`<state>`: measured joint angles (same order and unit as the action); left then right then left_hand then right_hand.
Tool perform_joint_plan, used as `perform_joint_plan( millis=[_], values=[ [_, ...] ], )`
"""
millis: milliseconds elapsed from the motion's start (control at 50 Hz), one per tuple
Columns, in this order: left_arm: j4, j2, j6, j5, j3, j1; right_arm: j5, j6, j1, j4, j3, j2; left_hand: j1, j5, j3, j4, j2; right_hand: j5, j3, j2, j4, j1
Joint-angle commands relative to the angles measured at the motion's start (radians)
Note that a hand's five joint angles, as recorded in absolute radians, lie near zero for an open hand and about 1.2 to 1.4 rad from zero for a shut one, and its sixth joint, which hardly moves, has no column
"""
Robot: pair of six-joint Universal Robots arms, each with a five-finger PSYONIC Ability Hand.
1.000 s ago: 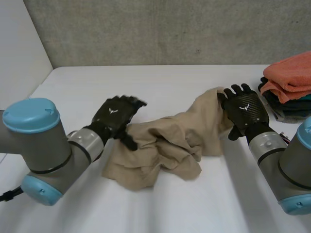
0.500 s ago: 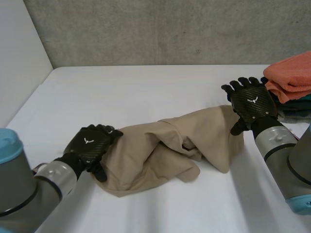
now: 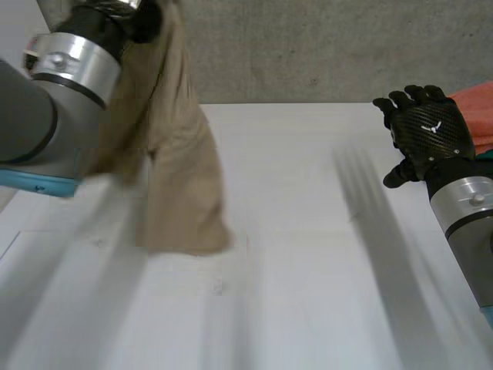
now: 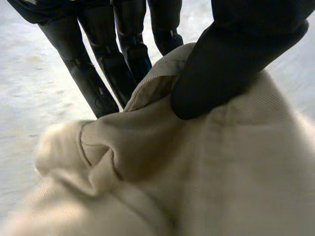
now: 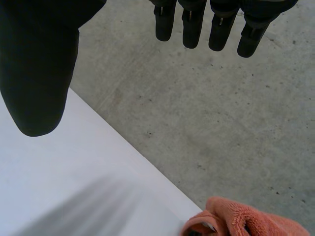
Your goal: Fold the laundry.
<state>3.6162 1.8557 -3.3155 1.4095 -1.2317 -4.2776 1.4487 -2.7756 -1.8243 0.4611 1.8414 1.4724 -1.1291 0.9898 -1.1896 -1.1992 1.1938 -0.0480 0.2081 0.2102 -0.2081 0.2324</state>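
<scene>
Cloth [image 3: 181, 169] in left robot hand [image 4: 236, 59] (aloft)

No letters, numbers or brand names can be read on anything here. One sign shows: a small white mark [image 3: 429, 127] shaped like a shallow V with spread wings. It sits on the back of the right hand [image 3: 420, 142], which is at about 3 o'clock above the table in the head view. The mark carries no lettering.
</scene>
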Motion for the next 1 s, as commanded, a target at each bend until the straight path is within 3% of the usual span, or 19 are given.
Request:
perform_joint_plan(
  millis=[20, 120, 140, 200, 220, 280, 420, 500, 620, 740, 900, 980, 1000],
  values=[
    [-0.143, 0.1, 0.099, -0.15, -0.135, 0.148, -0.004, -0.004, 0.051, -0.001, -0.019, -0.018, -0.267, 0.232, -0.207, -0.197, 0.202, 0.048, -0.034, -0.036, 0.034, -0.058],
    [-0.143, 0.177, 0.094, -0.208, -0.339, 0.222, -0.01, -0.002, 0.077, -0.015, -0.043, -0.043, -0.227, 0.192, -0.166, -0.157, 0.162, 0.048, -0.034, -0.036, 0.034, -0.058],
    [-0.131, 0.181, 0.093, -0.213, -0.38, 0.232, -0.01, -0.002, 0.082, -0.021, -0.05, -0.052, 0.122, -0.158, 0.183, 0.192, -0.187, 0.048, -0.034, -0.036, 0.034, -0.058],
    [-0.101, 0.151, 0.085, -0.224, -0.448, 0.242, -0.013, -0.001, 0.085, -0.041, -0.065, -0.07, 0.869, -0.904, 0.929, 0.939, -0.933, 0.048, -0.034, -0.036, 0.034, -0.058],
    [-0.09, 0.134, 0.079, -0.23, -0.463, 0.242, -0.014, -0.001, 0.083, -0.05, -0.068, -0.076, 0.941, -0.977, 1.002, 1.011, -1.006, 0.048, -0.034, -0.036, 0.034, -0.058],
    [-0.047, 0.024, 0.056, -0.234, -0.515, 0.22, -0.024, 0.005, 0.07, -0.076, -0.079, -0.089, 0.955, -0.99, 1.015, 1.025, -1.019, 0.048, -0.034, -0.036, 0.034, -0.058],
    [0.003, -0.191, 0.037, -0.221, -0.586, 0.05, -0.062, 0.014, -0.026, -0.177, -0.125, -0.086, 0.955, -0.99, 1.015, 1.025, -1.019, 0.048, -0.034, -0.036, 0.034, -0.058],
    [-0.066, -0.237, 0.033, -0.211, -0.595, -0.053, -0.073, 0.014, -0.104, -0.303, -0.174, -0.092, 0.955, -0.99, 1.015, 1.025, -1.019, 0.048, -0.034, -0.036, 0.034, -0.058],
    [-0.304, -0.224, -0.027, -0.225, -0.588, -0.211, -0.056, 0.016, -0.234, -0.556, -0.235, -0.15, 0.907, -0.942, 0.967, 0.977, -0.972, 0.048, -0.034, -0.036, 0.034, -0.058],
    [-0.467, -0.142, -0.128, -0.248, -0.612, -0.309, -0.028, 0.045, -0.322, -0.495, -0.212, -0.211, 0.793, -0.828, 0.853, 0.863, -0.857, 0.048, -0.034, -0.036, 0.034, -0.058],
    [-0.444, -0.044, -0.217, -0.302, -0.664, -0.326, 0.07, 0.157, -0.366, -0.389, -0.185, -0.317, 0.713, -0.748, 0.773, 0.783, -0.778, -0.075, 0.09, 0.087, -0.09, 0.065],
    [-0.361, 0.034, -0.234, -0.297, -0.661, -0.308, 0.11, 0.179, -0.374, -0.317, -0.179, -0.349, 0.716, -0.751, 0.777, 0.786, -0.781, -0.388, 0.403, 0.401, -0.403, 0.379],
    [-0.343, 0.048, -0.236, -0.293, -0.657, -0.303, 0.12, 0.179, -0.377, -0.282, -0.172, -0.359, 0.713, -0.748, 0.774, 0.783, -0.778, -0.593, 0.607, 0.605, -0.607, 0.583]
  ],
)
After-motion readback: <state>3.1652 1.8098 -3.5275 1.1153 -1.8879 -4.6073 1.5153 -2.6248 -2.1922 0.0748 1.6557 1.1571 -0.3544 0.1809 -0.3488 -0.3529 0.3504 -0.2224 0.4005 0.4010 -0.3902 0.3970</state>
